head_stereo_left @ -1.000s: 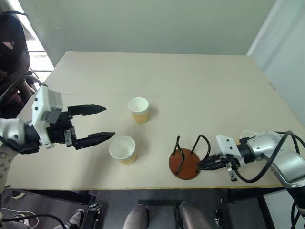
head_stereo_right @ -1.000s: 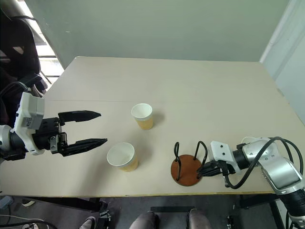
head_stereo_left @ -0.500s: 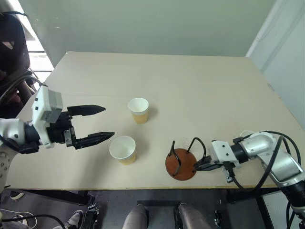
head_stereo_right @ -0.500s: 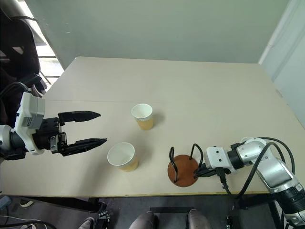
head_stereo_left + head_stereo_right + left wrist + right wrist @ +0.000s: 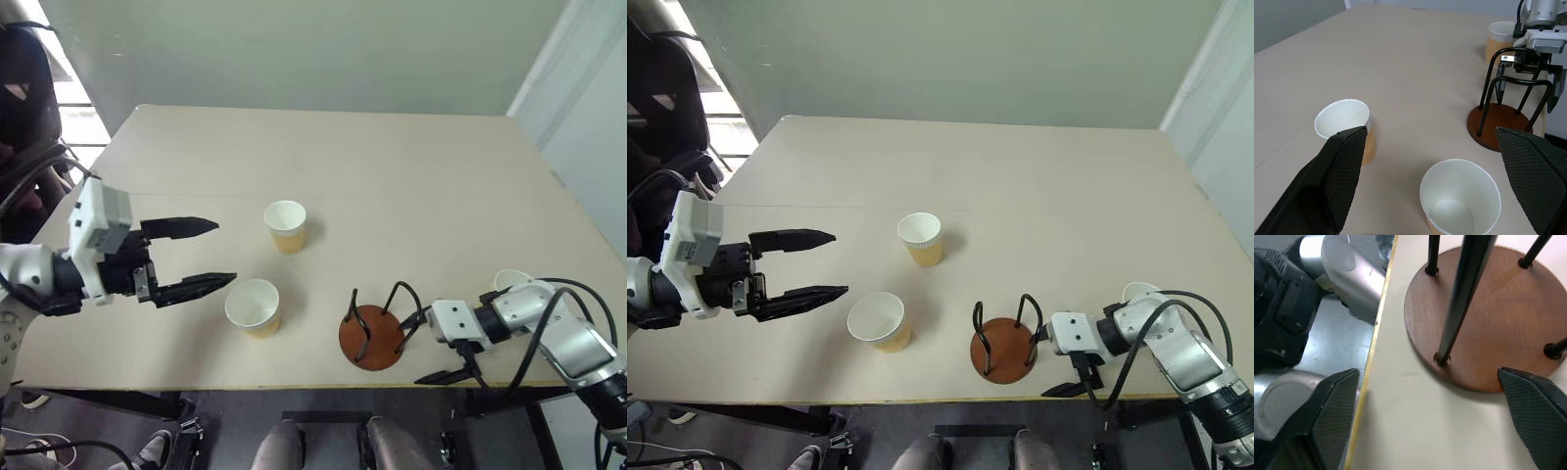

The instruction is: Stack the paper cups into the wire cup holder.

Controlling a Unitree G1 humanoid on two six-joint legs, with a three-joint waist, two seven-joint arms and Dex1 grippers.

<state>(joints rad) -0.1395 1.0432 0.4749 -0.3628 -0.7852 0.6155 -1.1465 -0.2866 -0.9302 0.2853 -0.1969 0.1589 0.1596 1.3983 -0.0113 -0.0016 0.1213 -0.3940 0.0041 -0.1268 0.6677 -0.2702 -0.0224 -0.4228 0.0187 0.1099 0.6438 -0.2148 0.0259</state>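
R gripper point(image 5: 428, 351) is spread wide w/ nothing in it, just beside the wire cup holder point(image 5: 372, 333), whose loops stand upright on the flat base near the table point(image 5: 392, 176) front edge. L gripper point(image 5: 201, 255) is wide open too. Two paper cups point(image 5: 254, 306) sit mouths-up left of the holder, a third behind the R arm.

A pale beige worktop point(image 5: 392, 166) with a yellowish front edge stands against a plain grey-green wall point(image 5: 294, 49). Daylight enters from a window point(image 5: 69, 98) at the far left, beside a dark chair point(image 5: 656, 108); grey floor point(image 5: 235, 431) lies below the front edge.
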